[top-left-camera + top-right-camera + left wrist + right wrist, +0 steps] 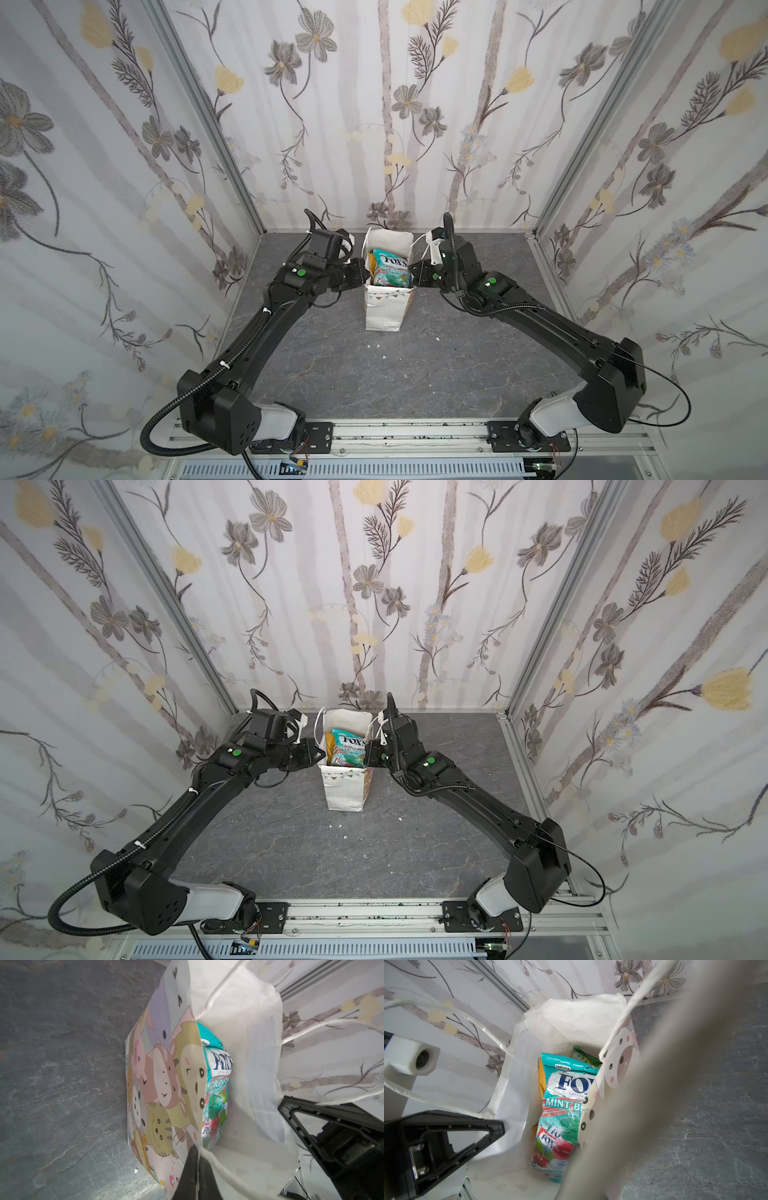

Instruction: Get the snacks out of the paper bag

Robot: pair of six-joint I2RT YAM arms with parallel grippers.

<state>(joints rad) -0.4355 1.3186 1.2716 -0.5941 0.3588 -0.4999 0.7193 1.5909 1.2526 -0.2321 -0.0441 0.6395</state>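
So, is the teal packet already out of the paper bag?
No, the teal packet sits inside the paper bag, seen through its open top.

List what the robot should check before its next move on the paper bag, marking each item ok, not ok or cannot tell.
1. Paper bag upright on the table: ok.
2. Bag mouth open, teal FOX'S packet showing on top: ok.
3. Left gripper jaws shut on the bag's rim: ok.
4. Right gripper jaws shut on the opposite rim: ok.
5. A gripper free to reach inside: not ok.
6. How full the bag is below that: cannot tell.
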